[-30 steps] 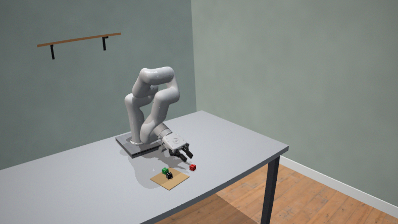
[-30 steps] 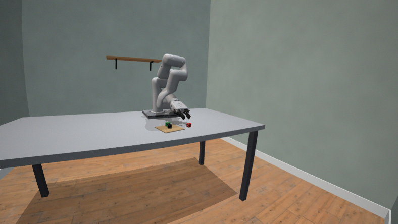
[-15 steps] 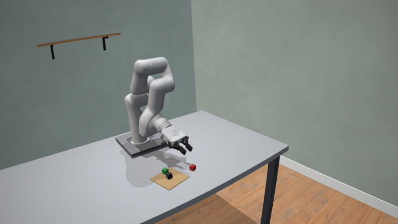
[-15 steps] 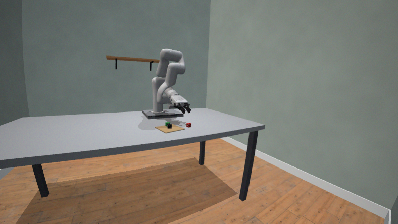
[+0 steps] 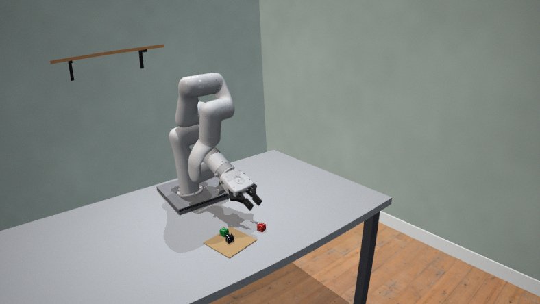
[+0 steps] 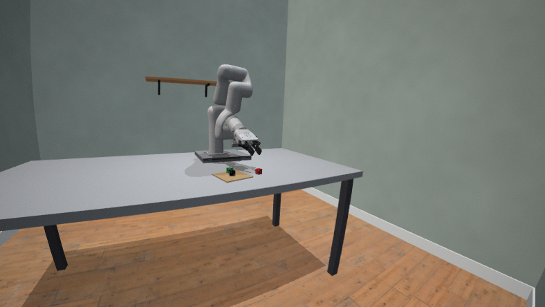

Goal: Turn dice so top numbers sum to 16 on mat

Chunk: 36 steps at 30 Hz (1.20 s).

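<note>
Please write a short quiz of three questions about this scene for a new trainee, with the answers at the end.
1. Which die lies off the mat?
A) green B) black C) red
2. True or false: the end effector holds a die.
3. Fill in: the green die and black die sit near the mat's ____ corner, the one toward the arm's base.

Key: 1 C, the red die. 2 False. 3 Back.
</note>
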Tool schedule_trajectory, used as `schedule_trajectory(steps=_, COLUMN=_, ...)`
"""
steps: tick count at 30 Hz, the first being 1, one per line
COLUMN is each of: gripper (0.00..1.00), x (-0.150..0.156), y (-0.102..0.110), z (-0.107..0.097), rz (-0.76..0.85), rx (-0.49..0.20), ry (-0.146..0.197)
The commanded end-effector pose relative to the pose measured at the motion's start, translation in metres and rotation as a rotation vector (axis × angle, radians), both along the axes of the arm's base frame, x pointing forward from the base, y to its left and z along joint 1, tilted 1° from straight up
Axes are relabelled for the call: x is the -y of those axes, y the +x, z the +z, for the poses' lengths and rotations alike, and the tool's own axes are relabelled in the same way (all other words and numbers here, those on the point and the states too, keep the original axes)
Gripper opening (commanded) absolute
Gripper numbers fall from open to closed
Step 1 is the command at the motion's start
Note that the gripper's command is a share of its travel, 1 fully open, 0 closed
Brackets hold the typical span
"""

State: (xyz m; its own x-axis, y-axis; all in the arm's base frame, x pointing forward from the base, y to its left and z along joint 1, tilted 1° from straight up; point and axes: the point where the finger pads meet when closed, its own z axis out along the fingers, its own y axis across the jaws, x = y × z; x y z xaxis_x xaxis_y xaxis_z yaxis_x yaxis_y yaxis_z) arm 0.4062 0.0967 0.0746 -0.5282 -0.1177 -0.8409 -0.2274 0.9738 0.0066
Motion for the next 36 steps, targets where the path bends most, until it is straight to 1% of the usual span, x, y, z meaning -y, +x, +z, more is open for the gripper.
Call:
schedule_trajectory(steps=1, gripper=0.42, x=-0.001, y=0.004, z=0.002, rz=0.000, rx=-0.094, ry=-0.023)
schedule_trajectory(steps=6, gripper=0.42, x=-0.003, y=0.012, z=0.006, rz=0.000, rx=-0.232, ry=-0.056)
schedule_trajectory(steps=8, gripper=0.42, x=-0.003, y=0.012, z=0.006, rz=0.000, rx=-0.232, ry=-0.056)
schedule_trajectory(steps=11, gripper=0.42, x=-0.004, y=0.016, z=0.010, rz=0.001, rx=-0.324, ry=-0.078)
schedule_trajectory(steps=12, gripper=0.42, x=-0.004, y=0.016, z=0.010, rz=0.001, rx=-0.332, ry=-0.080)
schedule_trajectory(steps=13, gripper=0.42, x=-0.004, y=0.018, z=0.010, rz=0.001, rx=-0.362, ry=-0.087)
schedule_trajectory(steps=14, gripper=0.42, x=-0.004, y=0.019, z=0.011, rz=0.001, rx=-0.370, ry=-0.089)
schedule_trajectory(steps=15, gripper=0.42, x=-0.005, y=0.021, z=0.011, rz=0.001, rx=-0.401, ry=-0.097)
schedule_trajectory(steps=16, gripper=0.42, x=-0.005, y=0.021, z=0.012, rz=0.001, rx=-0.408, ry=-0.099)
schedule_trajectory(steps=17, gripper=0.42, x=-0.005, y=0.022, z=0.013, rz=0.001, rx=-0.441, ry=-0.107)
schedule_trajectory(steps=18, gripper=0.42, x=-0.005, y=0.023, z=0.013, rz=0.001, rx=-0.446, ry=-0.108)
schedule_trajectory(steps=19, gripper=0.42, x=-0.006, y=0.024, z=0.015, rz=0.002, rx=-0.483, ry=-0.117)
schedule_trajectory(steps=20, gripper=0.42, x=-0.006, y=0.025, z=0.015, rz=0.002, rx=-0.486, ry=-0.118)
schedule_trajectory(steps=21, gripper=0.42, x=-0.006, y=0.027, z=0.015, rz=0.002, rx=-0.526, ry=-0.127)
schedule_trajectory(steps=22, gripper=0.42, x=-0.006, y=0.027, z=0.015, rz=0.002, rx=-0.528, ry=-0.128)
schedule_trajectory(steps=23, gripper=0.42, x=-0.007, y=0.029, z=0.017, rz=0.002, rx=-0.568, ry=-0.138)
schedule_trajectory(steps=25, gripper=0.42, x=-0.007, y=0.029, z=0.017, rz=0.002, rx=-0.568, ry=-0.138)
schedule_trajectory(steps=27, gripper=0.42, x=-0.008, y=0.033, z=0.019, rz=0.003, rx=-0.650, ry=-0.157)
schedule_trajectory(steps=29, gripper=0.42, x=-0.008, y=0.035, z=0.020, rz=0.003, rx=-0.690, ry=-0.167)
schedule_trajectory(steps=30, gripper=0.42, x=-0.008, y=0.036, z=0.022, rz=0.004, rx=-0.720, ry=-0.174)
schedule_trajectory(steps=31, gripper=0.42, x=-0.009, y=0.037, z=0.022, rz=0.004, rx=-0.727, ry=-0.176)
schedule_trajectory(steps=33, gripper=0.42, x=-0.009, y=0.041, z=0.023, rz=0.004, rx=-0.792, ry=-0.192)
schedule_trajectory(steps=34, gripper=0.42, x=-0.010, y=0.041, z=0.024, rz=0.004, rx=-0.799, ry=-0.193)
schedule_trajectory(steps=36, gripper=0.42, x=-0.010, y=0.043, z=0.026, rz=0.005, rx=-0.859, ry=-0.208)
